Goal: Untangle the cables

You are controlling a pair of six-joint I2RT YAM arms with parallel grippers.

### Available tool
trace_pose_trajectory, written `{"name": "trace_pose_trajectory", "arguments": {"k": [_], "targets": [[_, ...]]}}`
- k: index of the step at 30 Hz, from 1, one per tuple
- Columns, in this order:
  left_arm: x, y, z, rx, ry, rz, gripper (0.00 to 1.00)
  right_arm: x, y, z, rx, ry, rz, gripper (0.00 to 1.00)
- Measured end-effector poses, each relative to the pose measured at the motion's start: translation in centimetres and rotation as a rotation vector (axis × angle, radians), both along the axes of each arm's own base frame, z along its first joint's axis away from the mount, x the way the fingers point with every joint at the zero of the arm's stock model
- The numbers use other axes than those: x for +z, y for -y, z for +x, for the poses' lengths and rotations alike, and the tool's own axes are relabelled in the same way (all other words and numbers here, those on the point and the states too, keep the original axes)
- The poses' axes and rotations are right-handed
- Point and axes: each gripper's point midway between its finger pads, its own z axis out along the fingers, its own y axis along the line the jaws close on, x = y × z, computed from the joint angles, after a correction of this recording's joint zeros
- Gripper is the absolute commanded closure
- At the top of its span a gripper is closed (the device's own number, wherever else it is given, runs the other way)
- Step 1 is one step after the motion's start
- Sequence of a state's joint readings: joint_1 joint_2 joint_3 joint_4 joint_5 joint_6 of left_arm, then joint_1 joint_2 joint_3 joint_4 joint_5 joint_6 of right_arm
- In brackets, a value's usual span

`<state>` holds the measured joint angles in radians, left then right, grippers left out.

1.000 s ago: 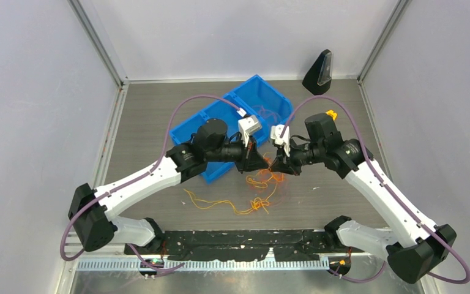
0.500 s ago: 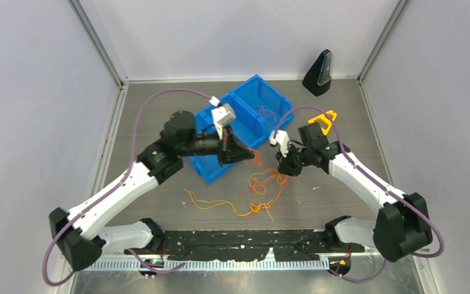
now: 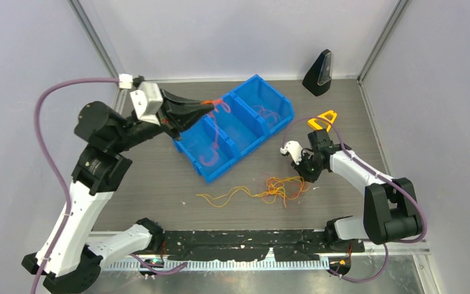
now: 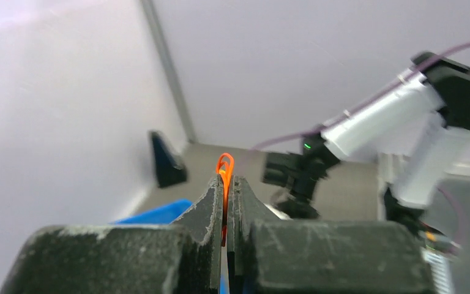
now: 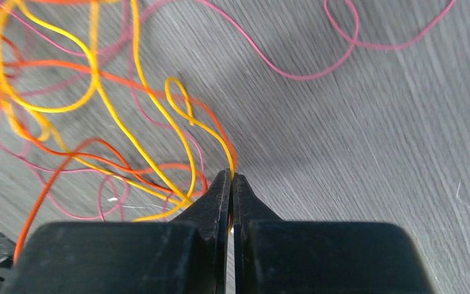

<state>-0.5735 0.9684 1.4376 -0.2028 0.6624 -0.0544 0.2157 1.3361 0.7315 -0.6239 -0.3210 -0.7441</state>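
- Cables [image 3: 274, 186]: thin, limp, light; best gripped by single strands beside knots.
- Left end effector [image 4: 223, 184] pinches an orange strand [image 4: 224, 164], high above the blue bin.
- Right end effector [image 5: 231, 179] clamps a yellow strand [image 5: 211, 131].

We see bare table [image 3: 150, 184] between the left edge and the blue bin [image 3: 245, 147], so a gripper could pass there. The bin fills the middle toward the far edge. A black wedge [image 3: 319, 72] stands in the far right corner, and a yellow thing [image 3: 322, 117] sits near the right edge. The cables [image 3: 269, 190] lie in the middle by the near edge.
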Motion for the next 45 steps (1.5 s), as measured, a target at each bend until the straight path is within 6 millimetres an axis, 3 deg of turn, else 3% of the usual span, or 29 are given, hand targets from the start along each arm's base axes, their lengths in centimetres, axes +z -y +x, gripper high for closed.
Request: {"name": "trace_pose_trajectory", "arguments": {"k": [6,9,11,15,22,30,37,38,39,41,42,43,45], "targets": [[4.9,-3.4,1.6,0.216,0.158,-0.057,1.0,-1.4,2.7,0.3,-0.021,-0.012,-0.101,0.94],[5.4,-4.5,2.9,0.302,0.182,-0.052,1.0,-1.5,3.0,0.2,-0.02,-0.018,-0.11,0.95],[4.7,-4.9,3.8,0.351,0.178,-0.037,1.0,-1.4,2.8,0.1,-0.016,-0.028,-0.102,0.95],[0.4,-4.5,6.7,0.402,0.107,0.039,1.0,-0.2,2.0,0.3,-0.009,-0.04,-0.061,0.94],[-8.8,-2.2,11.7,0.405,-0.081,0.206,1.0,3.9,-0.1,1.5,-0.014,0.008,0.058,0.94],[-18.0,-2.2,14.1,0.422,-0.233,0.358,1.0,7.4,-1.9,1.2,-0.013,0.007,0.164,0.95],[-25.0,-4.4,15.4,0.475,-0.376,0.488,0.99,10.2,-3.4,0.8,-0.006,-0.001,0.262,0.95],[-25.6,-4.9,15.5,0.485,-0.393,0.501,0.95,10.8,-3.7,0.8,-0.003,0.004,0.278,0.95],[-26.0,-5.3,15.6,0.494,-0.409,0.511,0.82,11.3,-4.0,0.8,0.001,0.011,0.295,0.95],[-26.5,-5.9,15.6,0.506,-0.427,0.529,0.38,12.3,-4.4,0.7,0.007,0.02,0.324,0.95],[-26.7,-6.2,15.7,0.512,-0.428,0.538,0.23,12.7,-4.6,0.6,0.009,0.021,0.34,0.95],[-26.8,-6.4,15.6,0.515,-0.43,0.547,0.14,13.1,-4.8,0.5,0.013,0.024,0.352,0.95],[-27.2,-6.6,15.3,0.514,-0.449,0.56,0.06,13.6,-5.1,0.4,0.018,0.02,0.372,0.95]]}}
